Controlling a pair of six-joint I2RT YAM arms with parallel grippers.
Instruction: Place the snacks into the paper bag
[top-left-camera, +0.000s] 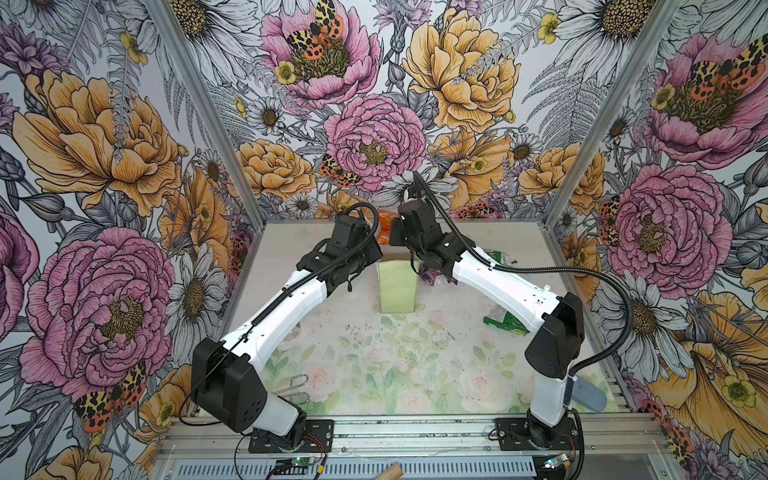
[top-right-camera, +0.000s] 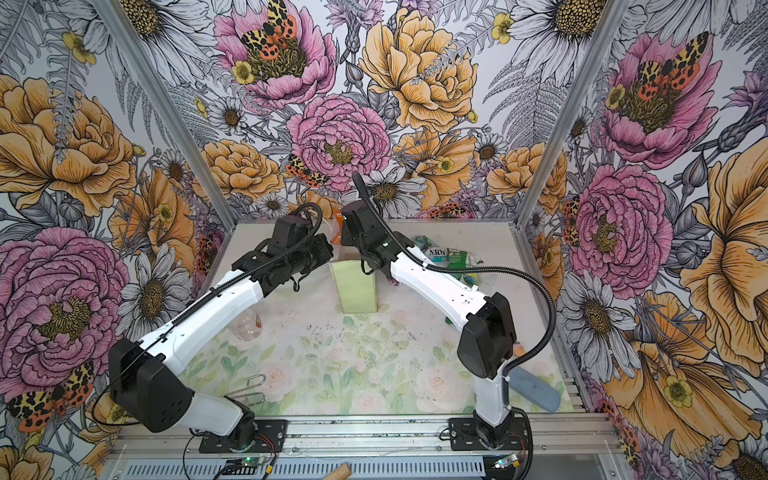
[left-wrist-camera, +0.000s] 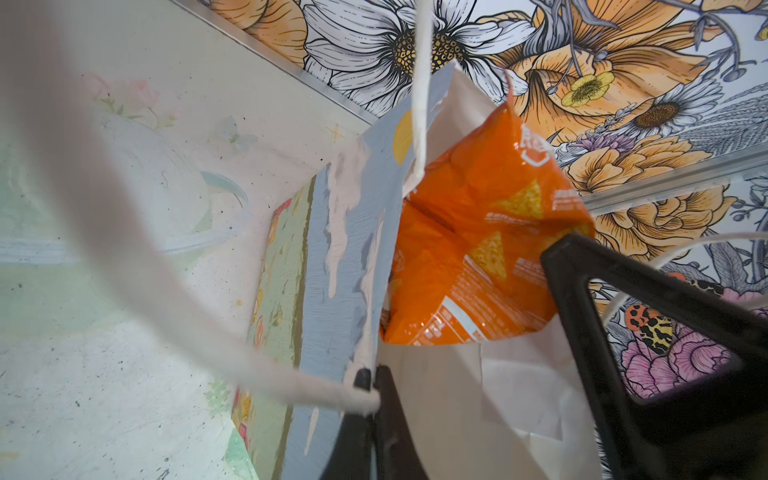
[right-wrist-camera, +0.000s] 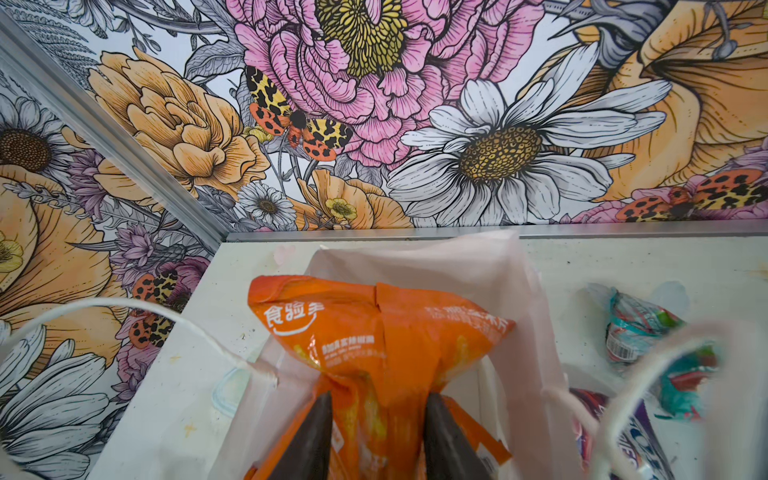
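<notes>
1. Clamping the paper bag (top-left-camera: 397, 286) rim, the left gripper (left-wrist-camera: 374, 397) stood shut; best held taut.
2. The orange packet (right-wrist-camera: 374, 332) hung ahead of both grippers, within the bag mouth.
3. The right gripper (right-wrist-camera: 376, 401) pinched the packet; release only deeper.

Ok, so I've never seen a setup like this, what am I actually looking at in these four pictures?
Two white-and-black robot arms, each ending in a two-fingered gripper, work over a flowery table. Two pictures look down from above and are nearly alike. The other two come from cameras on the arms' wrists. The left gripper pinches the rim of a standing paper bag. The right gripper grips an orange packet that sits partly inside the bag's mouth. Loose on the table are a green packet, a teal packet, a purple packet and a blue-grey oval thing.
</notes>
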